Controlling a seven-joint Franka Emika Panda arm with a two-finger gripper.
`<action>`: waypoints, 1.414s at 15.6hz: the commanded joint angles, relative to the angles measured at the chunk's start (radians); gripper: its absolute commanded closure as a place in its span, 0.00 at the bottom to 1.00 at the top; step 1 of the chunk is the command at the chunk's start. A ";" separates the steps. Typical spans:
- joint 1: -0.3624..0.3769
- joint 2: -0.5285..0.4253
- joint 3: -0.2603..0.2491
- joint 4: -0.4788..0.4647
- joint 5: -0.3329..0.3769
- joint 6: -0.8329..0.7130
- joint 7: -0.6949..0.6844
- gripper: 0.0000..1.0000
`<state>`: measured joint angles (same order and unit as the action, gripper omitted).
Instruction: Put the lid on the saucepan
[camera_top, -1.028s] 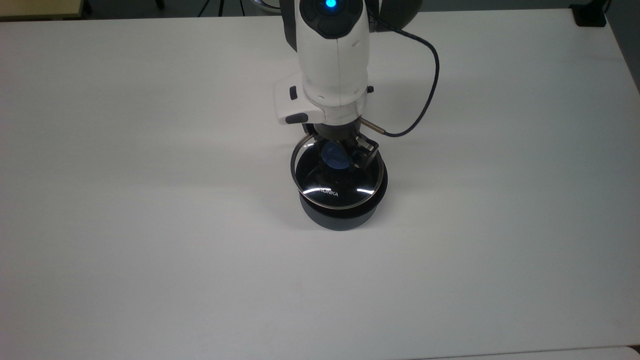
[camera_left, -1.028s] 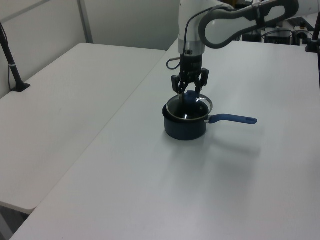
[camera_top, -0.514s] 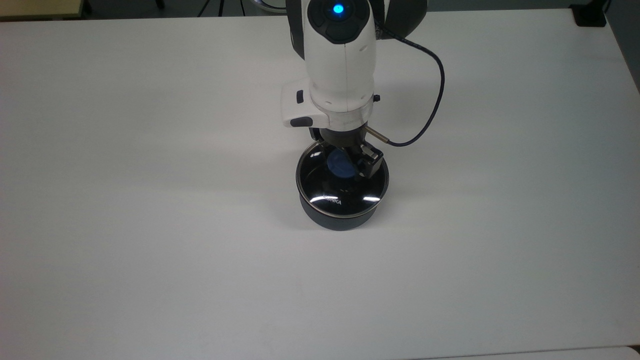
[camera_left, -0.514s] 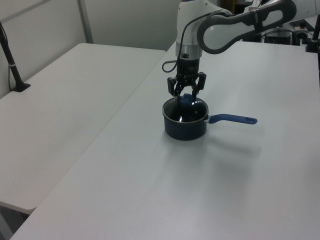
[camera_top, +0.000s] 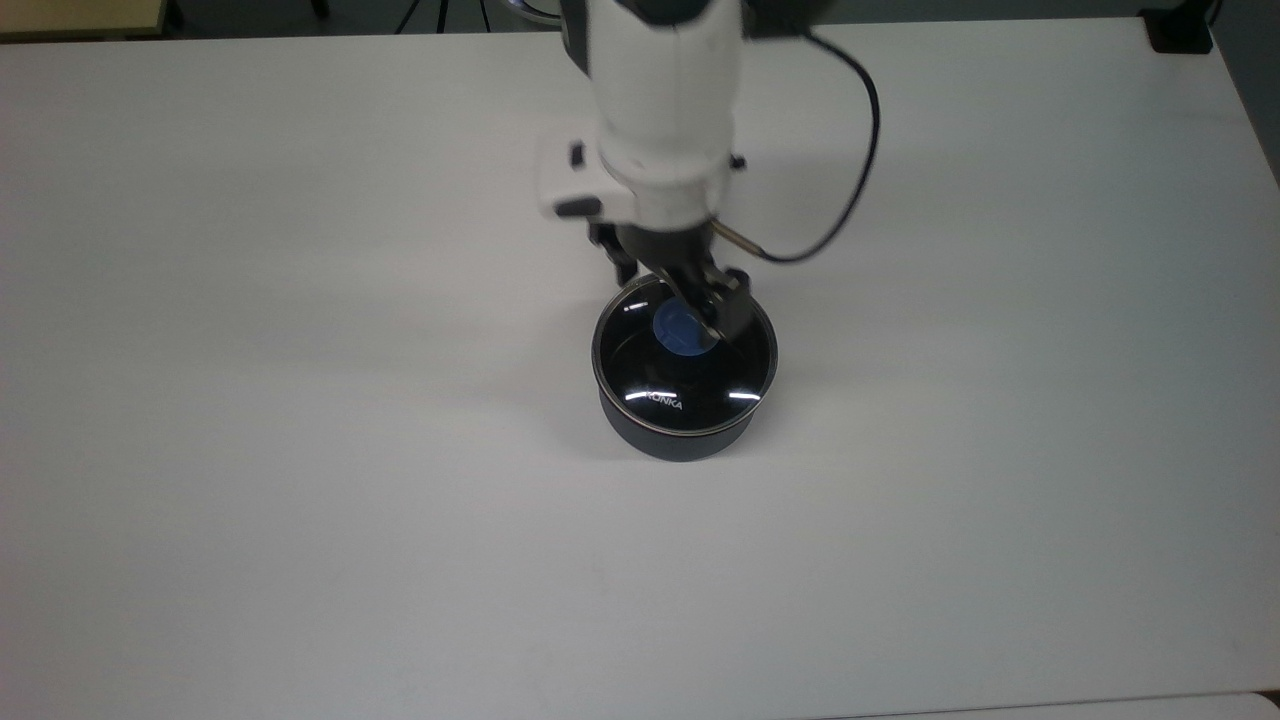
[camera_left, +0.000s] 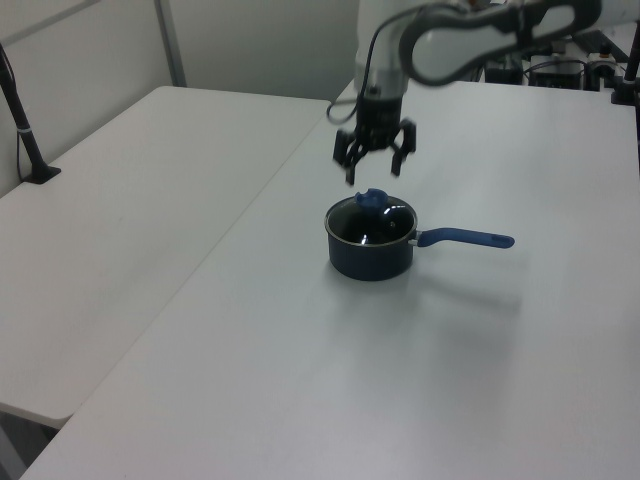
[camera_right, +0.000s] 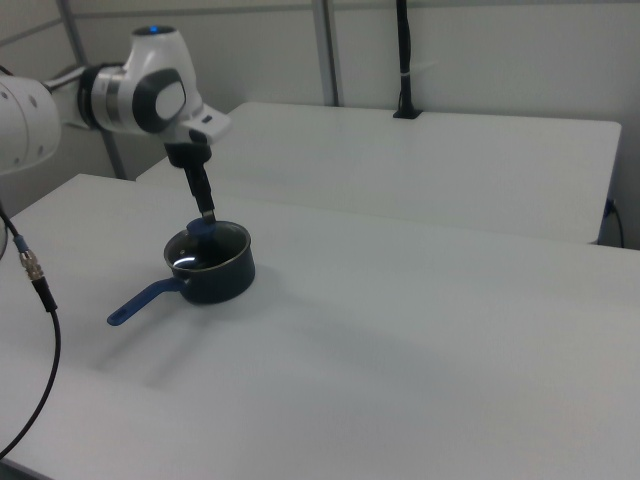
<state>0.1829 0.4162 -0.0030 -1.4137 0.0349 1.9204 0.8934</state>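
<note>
Surface (camera_top: 300, 500) was white. Arm (camera_top: 660, 90) was cut off at the top view's upper edge and covered the saucepan's far rim there. Saucepan (camera_left: 370, 258) sat mid-surface, handle (camera_left: 466, 238) pointing to the left view's right; the handle was hidden under the arm in the top view. Lid (camera_top: 685, 385) was seated on the saucepan, glass hard to make out against the black interior. Tool (camera_left: 374, 172) hung above the blue knob (camera_left: 371, 197), fingers spread, holding nothing.
</note>
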 joint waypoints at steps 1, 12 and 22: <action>-0.048 -0.224 0.001 -0.094 -0.018 -0.151 -0.086 0.00; -0.180 -0.490 -0.063 -0.215 -0.020 -0.342 -0.600 0.00; -0.180 -0.476 -0.063 -0.209 -0.023 -0.221 -0.812 0.00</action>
